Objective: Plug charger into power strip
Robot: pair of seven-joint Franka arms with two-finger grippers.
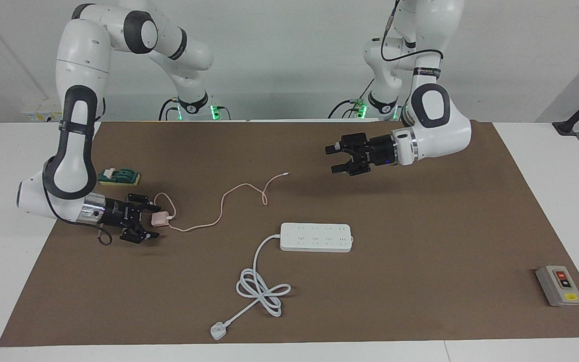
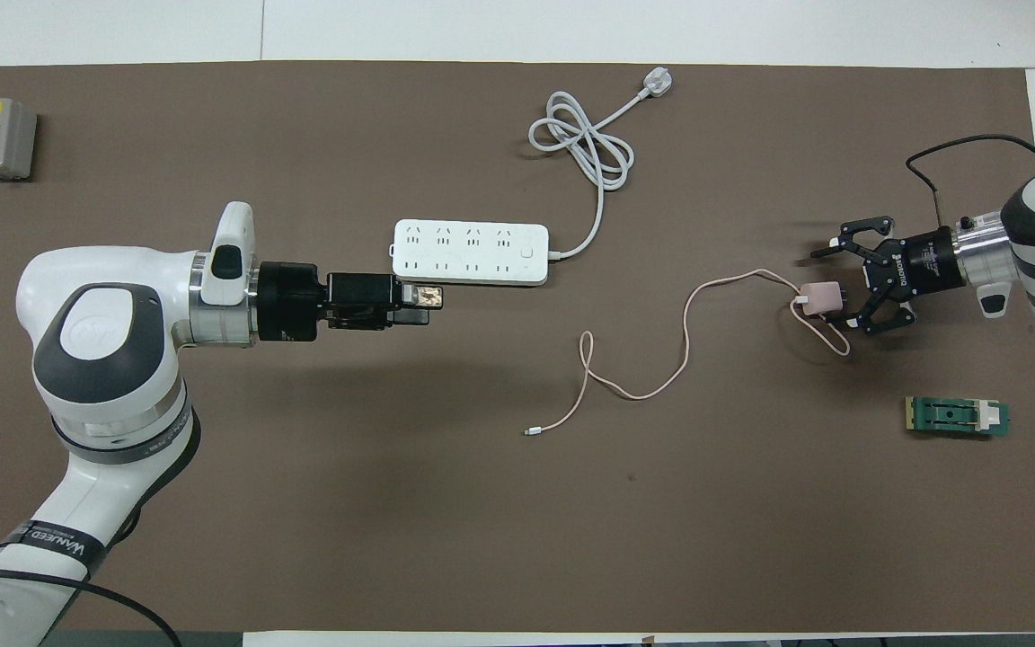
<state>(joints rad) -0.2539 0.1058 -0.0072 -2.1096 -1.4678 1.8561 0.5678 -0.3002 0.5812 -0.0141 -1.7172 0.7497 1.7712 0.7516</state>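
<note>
My right gripper (image 1: 150, 220) sits low at the right arm's end of the brown mat, its two fingers spread apart on either side of the pale pink charger (image 1: 159, 218). The charger's cube lies on the mat just ahead of the fingertips, between them, not yet pinched. Its thin pink cable (image 1: 221, 201) trails away toward the middle of the table, in line with the gripper's reach. The white power strip (image 1: 316, 237) lies flat mid-table, well apart from the charger, its long axis running from one arm's end toward the other, sockets facing up. My left gripper (image 1: 335, 159) hovers above the mat near the strip's nearer edge, fingers apart and empty. I judge the right arm is the one placed to grasp the charger.
</note>
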